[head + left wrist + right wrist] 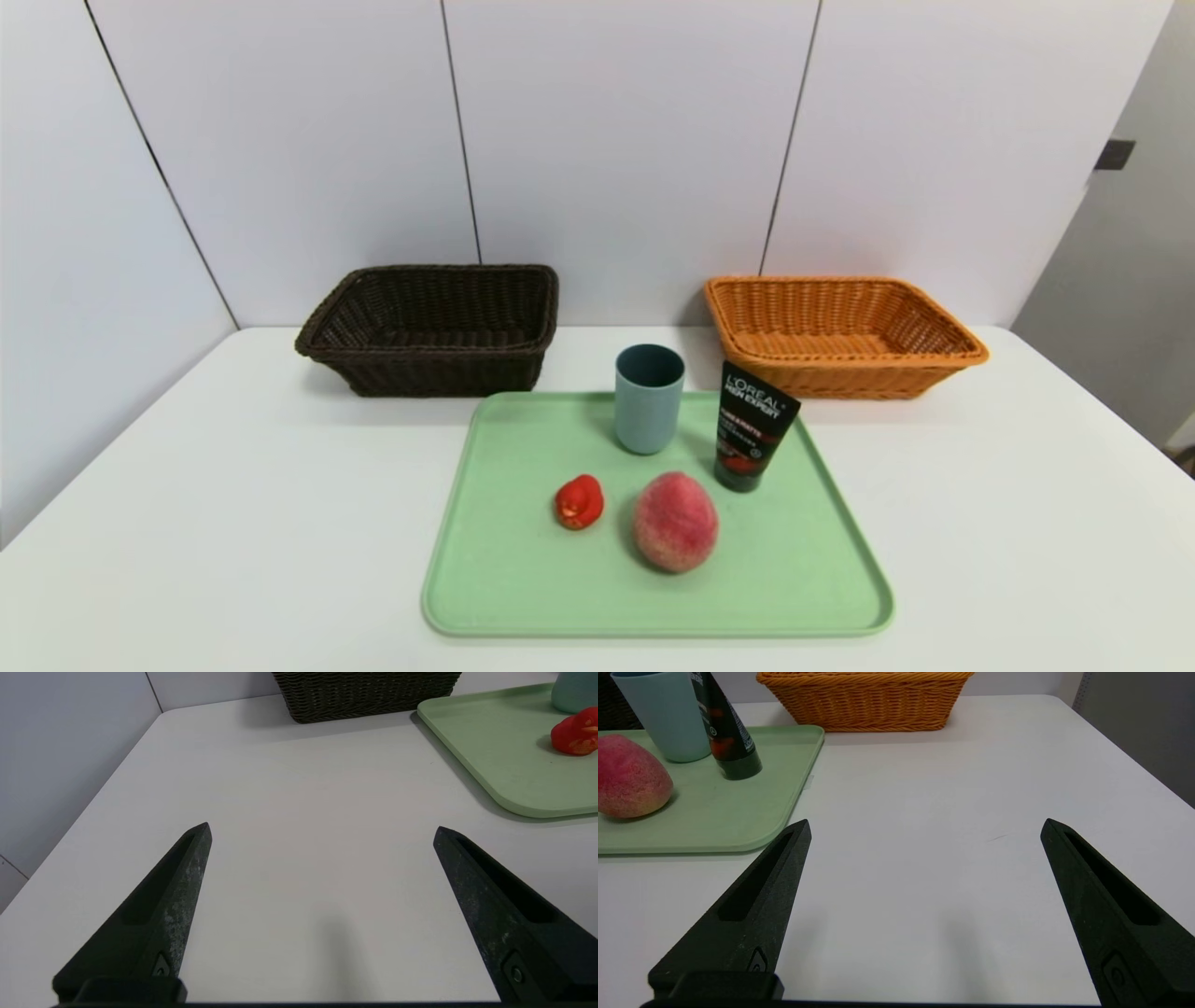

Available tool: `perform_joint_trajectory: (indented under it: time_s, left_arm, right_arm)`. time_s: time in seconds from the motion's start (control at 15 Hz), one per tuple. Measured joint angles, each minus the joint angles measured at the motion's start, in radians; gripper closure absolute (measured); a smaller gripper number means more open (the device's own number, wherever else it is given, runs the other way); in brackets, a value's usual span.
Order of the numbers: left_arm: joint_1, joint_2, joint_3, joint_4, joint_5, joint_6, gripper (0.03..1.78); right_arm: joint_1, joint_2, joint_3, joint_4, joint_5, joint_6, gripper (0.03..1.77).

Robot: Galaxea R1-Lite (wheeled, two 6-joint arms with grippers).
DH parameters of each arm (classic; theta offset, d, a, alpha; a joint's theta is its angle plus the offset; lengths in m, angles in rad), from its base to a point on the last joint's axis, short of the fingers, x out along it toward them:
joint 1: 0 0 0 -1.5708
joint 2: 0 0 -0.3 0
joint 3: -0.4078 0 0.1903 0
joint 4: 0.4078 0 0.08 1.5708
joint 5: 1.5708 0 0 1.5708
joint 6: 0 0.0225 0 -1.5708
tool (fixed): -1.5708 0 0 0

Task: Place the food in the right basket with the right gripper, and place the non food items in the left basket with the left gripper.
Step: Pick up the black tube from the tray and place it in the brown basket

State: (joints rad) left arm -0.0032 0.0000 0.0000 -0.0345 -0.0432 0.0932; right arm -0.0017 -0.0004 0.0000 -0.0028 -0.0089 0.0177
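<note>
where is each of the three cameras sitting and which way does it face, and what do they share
Head view: from the robot's head, looking forward and down at the green tray and both baskets; none of the robot shows.
Left wrist view: behind the open left gripper, facing forward over the table toward the dark brown basket.
Right wrist view: behind the open right gripper, facing the orange basket.
Shared: both wrist views show the tray and the blue-grey cup.

A white table (233, 485) with rounded corners stands against a pale wall (616, 140) of flat panels split by thin dark seams. A grey wall (1134, 271) with a small dark fixture (1115, 154) recedes at right. Soft, even light.
</note>
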Motion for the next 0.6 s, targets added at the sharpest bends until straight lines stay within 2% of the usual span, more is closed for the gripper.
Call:
perform_joint_trajectory:
  time_s: [0.6]
  left_arm:
    - [0.000, 0.000, 0.000, -0.005, 0.016, -0.039, 0.12]
  right_arm:
    - [0.000, 0.000, -0.002, 0.003, -0.001, -0.002, 0.10]
